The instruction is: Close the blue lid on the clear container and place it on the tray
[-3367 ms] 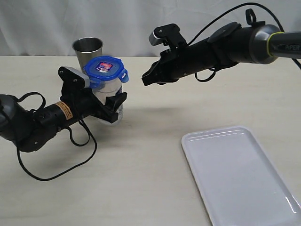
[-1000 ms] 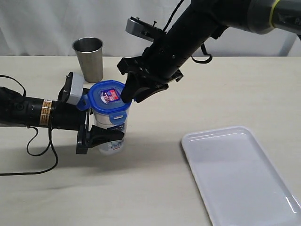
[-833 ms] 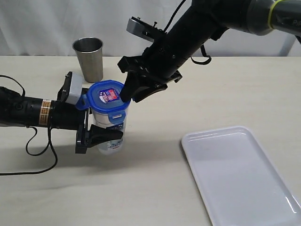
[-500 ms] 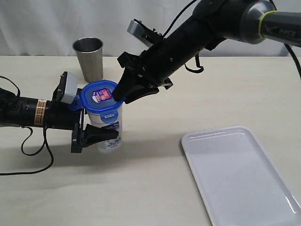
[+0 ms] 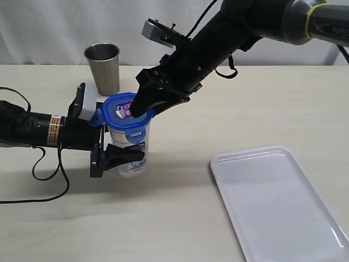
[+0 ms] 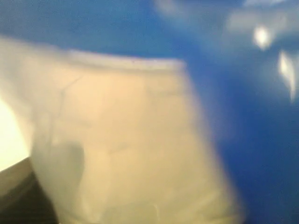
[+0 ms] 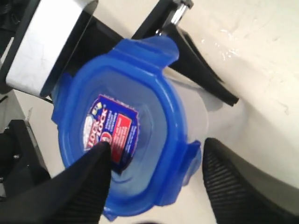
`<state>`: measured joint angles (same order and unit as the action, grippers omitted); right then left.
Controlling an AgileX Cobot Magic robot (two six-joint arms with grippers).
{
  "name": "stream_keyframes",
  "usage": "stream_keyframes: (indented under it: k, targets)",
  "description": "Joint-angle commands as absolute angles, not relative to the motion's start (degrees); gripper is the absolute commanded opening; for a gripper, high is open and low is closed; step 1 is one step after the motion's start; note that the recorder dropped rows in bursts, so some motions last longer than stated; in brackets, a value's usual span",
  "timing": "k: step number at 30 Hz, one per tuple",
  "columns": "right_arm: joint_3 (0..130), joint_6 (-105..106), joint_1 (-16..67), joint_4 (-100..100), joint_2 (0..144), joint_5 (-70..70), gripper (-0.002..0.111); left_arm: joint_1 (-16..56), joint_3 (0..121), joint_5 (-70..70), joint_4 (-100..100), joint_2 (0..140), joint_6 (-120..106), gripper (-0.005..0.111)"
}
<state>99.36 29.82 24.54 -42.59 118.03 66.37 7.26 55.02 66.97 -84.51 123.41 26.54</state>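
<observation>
The clear container stands tilted just above the table, and my left gripper is shut on its lower body. The blue lid sits on its rim, sticker up. My right gripper is open over the lid's right edge. In the right wrist view one fingertip rests on the sticker of the lid and the other hangs outside a raised side tab. The left wrist view is a blur of container wall and blue lid. The white tray lies at the front right.
A grey steel cup stands behind the container, close to the left arm's wrist camera block. The right arm reaches in from the upper right. A black cable loops on the table at the left.
My right gripper has come up and in from the right over the lid, one finger now pressing its top. The left gripper carried the container forward from the cup, then shifted it slightly left and back.
</observation>
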Motion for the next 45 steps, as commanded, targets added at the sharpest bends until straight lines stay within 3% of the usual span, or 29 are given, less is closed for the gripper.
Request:
stream_keyframes:
  k: [1,12,14,22,45]
  targets:
    - [99.2,30.9,24.7,-39.5,115.4,63.5,0.059,7.7,55.4,70.0,-82.9,122.9,27.3,0.000]
    - [99.2,50.7,26.9,-38.1,106.9,62.7,0.054,7.7,55.4,70.0,-82.9,122.9,27.3,0.000]
    - [99.2,52.2,31.4,-28.6,105.7,63.6,0.045,7.7,55.4,70.0,-82.9,122.9,27.3,0.000]
    - [87.0,38.0,49.9,12.8,101.4,47.5,0.043,7.7,55.4,70.0,-82.9,122.9,27.3,0.000]
    - [70.4,34.8,50.8,22.0,101.3,29.3,0.037,7.7,55.4,70.0,-82.8,122.9,27.4,0.000]
